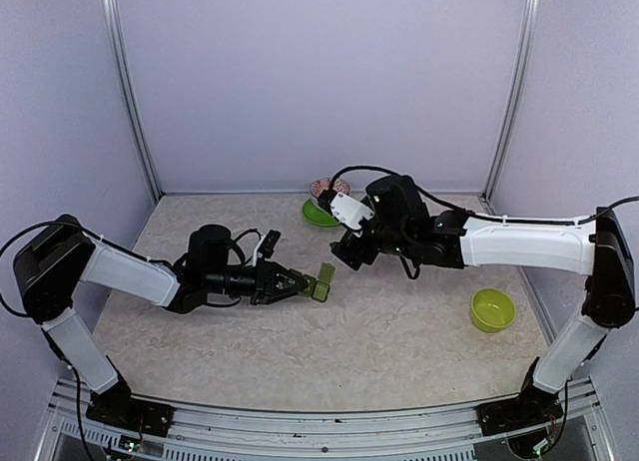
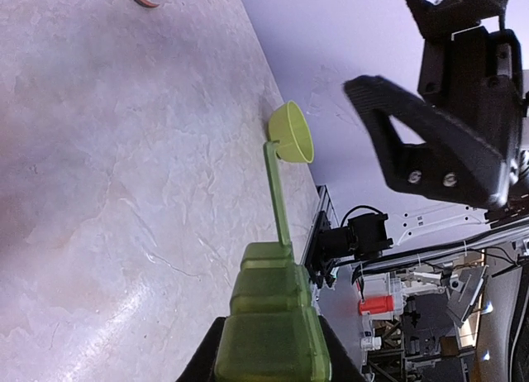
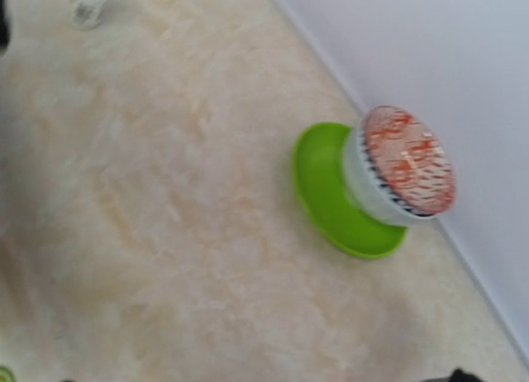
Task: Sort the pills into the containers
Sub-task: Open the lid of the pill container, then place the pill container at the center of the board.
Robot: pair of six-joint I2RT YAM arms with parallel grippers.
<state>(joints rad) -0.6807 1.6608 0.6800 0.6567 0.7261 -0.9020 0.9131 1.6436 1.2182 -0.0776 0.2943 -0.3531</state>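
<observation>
As the left arm lies low across the table (image 1: 419, 331), I see its gripper (image 1: 304, 282) pinching the strip (image 1: 321, 281) mid-table, long axis pointing right, near the right gripper (image 1: 349, 251). Left wrist: the strip (image 2: 273, 324) runs straight away from me, end lid (image 2: 278, 192) open. Right wrist: a bowl (image 3: 405, 163) on a plate (image 3: 326, 200) and a small bottle; I cannot tell how those fingers stand.

The left arm (image 1: 125, 273) reaches level from the near left corner toward the middle of the worktop (image 1: 399, 331), its left claw (image 1: 303, 281) pinched on the container strip (image 1: 321, 281). The right arm (image 1: 519, 243) stretches from the near right corner toward the far edge, its right claw (image 1: 349, 253) spread wide and empty
</observation>
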